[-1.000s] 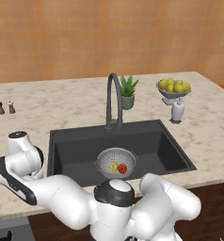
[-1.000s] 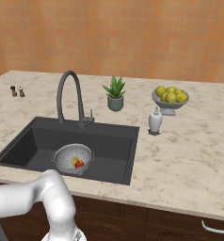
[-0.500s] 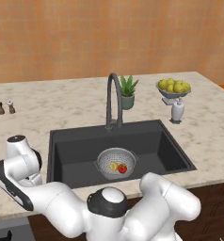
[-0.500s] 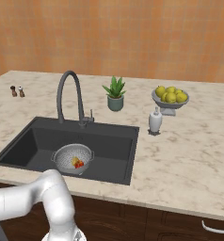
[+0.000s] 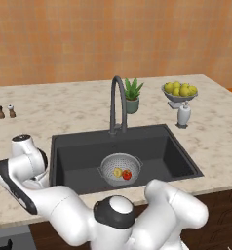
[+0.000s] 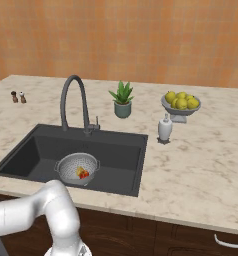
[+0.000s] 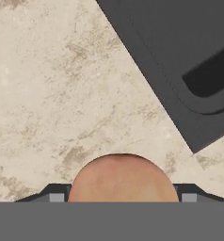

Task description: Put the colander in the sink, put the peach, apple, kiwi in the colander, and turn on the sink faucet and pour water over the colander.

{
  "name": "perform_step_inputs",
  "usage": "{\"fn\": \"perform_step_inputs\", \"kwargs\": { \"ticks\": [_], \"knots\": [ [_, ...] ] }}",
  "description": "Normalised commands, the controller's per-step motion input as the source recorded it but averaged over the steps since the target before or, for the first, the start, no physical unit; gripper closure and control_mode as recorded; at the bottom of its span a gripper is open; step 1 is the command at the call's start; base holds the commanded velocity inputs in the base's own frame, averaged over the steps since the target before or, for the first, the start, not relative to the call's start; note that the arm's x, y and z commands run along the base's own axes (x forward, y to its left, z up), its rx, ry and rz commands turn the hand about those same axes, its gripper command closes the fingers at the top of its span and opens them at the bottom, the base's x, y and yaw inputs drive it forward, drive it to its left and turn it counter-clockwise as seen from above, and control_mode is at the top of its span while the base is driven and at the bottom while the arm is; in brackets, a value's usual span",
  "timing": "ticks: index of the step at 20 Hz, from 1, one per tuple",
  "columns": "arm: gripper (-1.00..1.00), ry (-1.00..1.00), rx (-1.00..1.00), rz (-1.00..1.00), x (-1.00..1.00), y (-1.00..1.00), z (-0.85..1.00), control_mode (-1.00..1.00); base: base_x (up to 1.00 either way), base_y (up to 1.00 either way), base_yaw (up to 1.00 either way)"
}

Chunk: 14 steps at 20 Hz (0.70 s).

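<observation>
The peach (image 7: 122, 176), orange-pink, is held just above the marble counter close to the sink's dark corner (image 7: 180, 70). My gripper (image 7: 122, 197) has its two dark fingertips (image 7: 57, 195) pressed against the peach's sides. The silver colander (image 5: 120, 168) (image 6: 77, 167) stands in the black sink (image 5: 79, 156) (image 6: 121, 165). The red apple (image 5: 127, 174) (image 6: 84, 174) and the yellow-green kiwi (image 5: 117, 172) (image 6: 80, 171) sit inside it. The dark gooseneck sink faucet (image 5: 117, 102) (image 6: 73, 102) arches over the basin, and the water is out of view.
Behind the sink stand a small potted plant (image 5: 132, 95) (image 6: 122, 102), a white soap bottle (image 5: 184, 114) (image 6: 164, 129) and a grey footed bowl of yellow-green fruit (image 5: 180, 92) (image 6: 180, 102). Salt and pepper shakers (image 5: 6, 112) (image 6: 18, 96) stand at the far left.
My arm's folded links have risen a little in the left base view. The colander and the fruit in it have not moved.
</observation>
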Motion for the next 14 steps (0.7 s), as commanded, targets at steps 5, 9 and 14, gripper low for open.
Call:
{"fn": "perform_step_inputs", "kwargs": {
  "ticks": [5, 9, 14],
  "knots": [
    [1.00, -0.12, 0.00, 0.03, 0.00, -0.54, 0.57, -1.00, 0.00, 0.00, 0.00],
    [1.00, -0.19, 0.00, 0.03, -0.03, -0.61, 0.60, -1.00, 0.00, 0.00, 0.00],
    [1.00, -0.06, 0.00, 0.18, -0.05, -0.80, 0.29, -1.00, 0.00, 0.00, 0.00]
  ]
}}
